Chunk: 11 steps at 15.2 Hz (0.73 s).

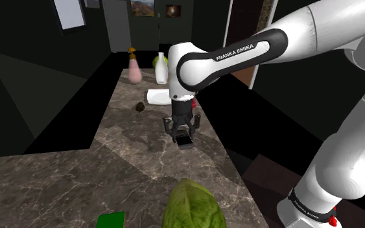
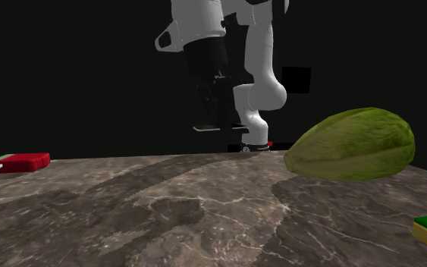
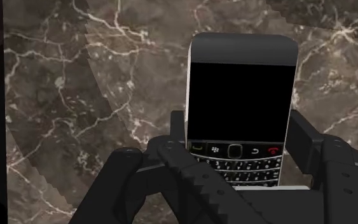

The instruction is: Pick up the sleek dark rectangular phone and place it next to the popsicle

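Lettering on the arm [image 1: 235,50] reads FRANKA EMIKA in the shoulder view; below it your tool [image 1: 184,130] is clamped on the dark phone [image 1: 185,140] over the veined worktop [image 1: 129,168]. In the second exterior view the phone lies level in the tool, seemingly clear of the worktop. In the wrist view the fingers [image 3: 304,137] pinch its keypad end, its long axis running straight out ahead of them; no brand name is legible.

The white arm [image 1: 353,123] has dark joints, white FRANKA EMIKA lettering and a black tool [image 1: 184,135].
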Motion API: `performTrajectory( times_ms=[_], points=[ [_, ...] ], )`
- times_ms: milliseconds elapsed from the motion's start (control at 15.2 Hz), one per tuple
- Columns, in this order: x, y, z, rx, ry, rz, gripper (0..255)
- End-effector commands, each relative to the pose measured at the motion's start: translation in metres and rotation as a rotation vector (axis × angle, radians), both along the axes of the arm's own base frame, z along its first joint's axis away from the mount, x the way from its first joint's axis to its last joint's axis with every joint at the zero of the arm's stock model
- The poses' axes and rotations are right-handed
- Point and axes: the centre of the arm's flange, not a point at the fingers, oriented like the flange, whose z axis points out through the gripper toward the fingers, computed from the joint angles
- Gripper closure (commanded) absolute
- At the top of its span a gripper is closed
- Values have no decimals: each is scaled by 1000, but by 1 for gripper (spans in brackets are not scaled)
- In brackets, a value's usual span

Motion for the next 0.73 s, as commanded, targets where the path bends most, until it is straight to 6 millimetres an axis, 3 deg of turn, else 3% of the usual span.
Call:
performTrajectory(
  times_ms=[0,660],
  points=[
    [11,-21,0,0,0,1,255],
    [80,-133,0,0,0,1,255]
  ],
)
